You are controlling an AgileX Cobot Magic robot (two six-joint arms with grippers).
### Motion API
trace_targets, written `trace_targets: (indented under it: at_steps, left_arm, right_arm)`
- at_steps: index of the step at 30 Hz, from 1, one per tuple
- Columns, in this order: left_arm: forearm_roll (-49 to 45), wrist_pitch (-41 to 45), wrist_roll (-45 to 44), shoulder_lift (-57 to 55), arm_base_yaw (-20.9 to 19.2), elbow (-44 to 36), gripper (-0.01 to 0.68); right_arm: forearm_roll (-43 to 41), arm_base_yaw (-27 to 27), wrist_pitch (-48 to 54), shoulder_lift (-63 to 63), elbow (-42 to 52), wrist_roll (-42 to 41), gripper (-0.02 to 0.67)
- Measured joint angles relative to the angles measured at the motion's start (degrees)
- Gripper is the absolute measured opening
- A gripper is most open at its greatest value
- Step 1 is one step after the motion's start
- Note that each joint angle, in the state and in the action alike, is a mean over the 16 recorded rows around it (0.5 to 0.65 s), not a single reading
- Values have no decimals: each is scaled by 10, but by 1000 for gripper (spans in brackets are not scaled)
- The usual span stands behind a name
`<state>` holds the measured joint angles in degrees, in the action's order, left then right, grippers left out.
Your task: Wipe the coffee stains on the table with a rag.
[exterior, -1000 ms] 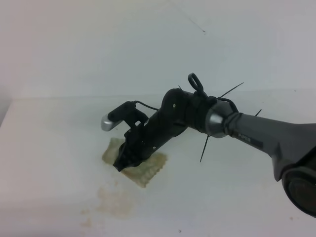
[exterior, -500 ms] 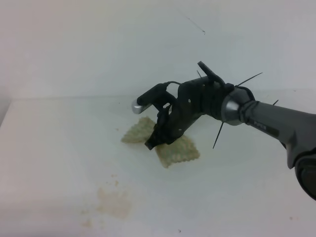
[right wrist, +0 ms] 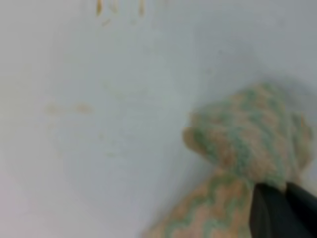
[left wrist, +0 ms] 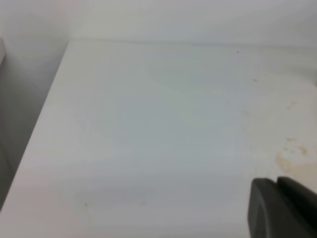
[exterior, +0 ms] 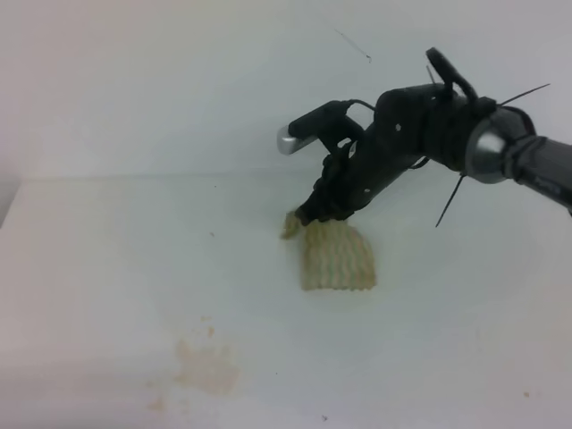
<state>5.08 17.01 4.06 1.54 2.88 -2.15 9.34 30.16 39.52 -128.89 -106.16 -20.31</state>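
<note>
Right gripper (exterior: 308,214) clamped on the rag (exterior: 337,256), jaws pinched together on its upper left corner, in the exterior high view. Rag hangs down from the grip, lower edge seems to touch the table (exterior: 107,268), upper part lifted and bunched at the fingertips. Beige cloth with pale green zigzag stripes, a small folded bit sticking out left of the grip. In the right wrist view the rag (right wrist: 242,144) sits crumpled just in front of the dark fingertips (right wrist: 277,208), blurred, bottom right of the frame.

Right arm reaches in from the right edge, wrist bent down toward the middle of the table, silver-tipped camera mount sticking out to the left above the gripper.

Coffee stains (exterior: 206,366) lie well apart from the rag, down and left near the front edge: a pale tan speckled smear plus small specks around it. Right wrist view shows faint tan marks (right wrist: 64,108) on the white surface and a few darker streaks at the top edge.

Left gripper (left wrist: 282,208): only a dark bit at bottom right of the left wrist view, can't tell its jaw state. Faint stains (left wrist: 292,153) just beyond it.
</note>
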Motion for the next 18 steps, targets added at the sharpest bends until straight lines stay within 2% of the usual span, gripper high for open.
trace_targets:
  at_steps: [11, 18]
  left_arm:
    - [0, 0, 0, 0, 0, 0, 1]
    - [0, 0, 0, 0, 0, 0, 1]
  right_arm:
    - [74, -7, -151, 181, 221, 9, 15]
    - [112, -7, -212, 232, 300, 37, 15]
